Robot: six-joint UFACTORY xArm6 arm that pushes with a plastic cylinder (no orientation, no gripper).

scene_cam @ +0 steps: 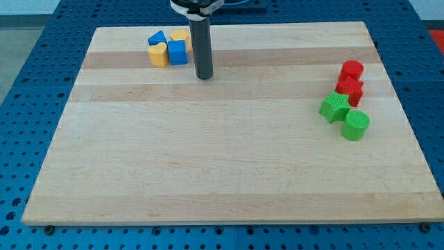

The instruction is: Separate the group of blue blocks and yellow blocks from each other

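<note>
camera view: wooden board (229,173) on a blue perforated table (41,42). my tip (204,76) — the bare lower end of a dark rod, no jaws to open or close — rests on the board just right of the blue-and-yellow cluster near the view's top left. cluster: blue cube (178,52), blue block (157,37), yellow heart-shaped block (159,55), yellow block (181,35), all touching. far right — red cylinder (352,70), red block (350,90), green star-shaped block (335,107), green cylinder (355,126).

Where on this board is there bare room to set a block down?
The wide middle and bottom of the board are free, between the blue and yellow blocks beside my tip and the red and green blocks, both crowded.
</note>
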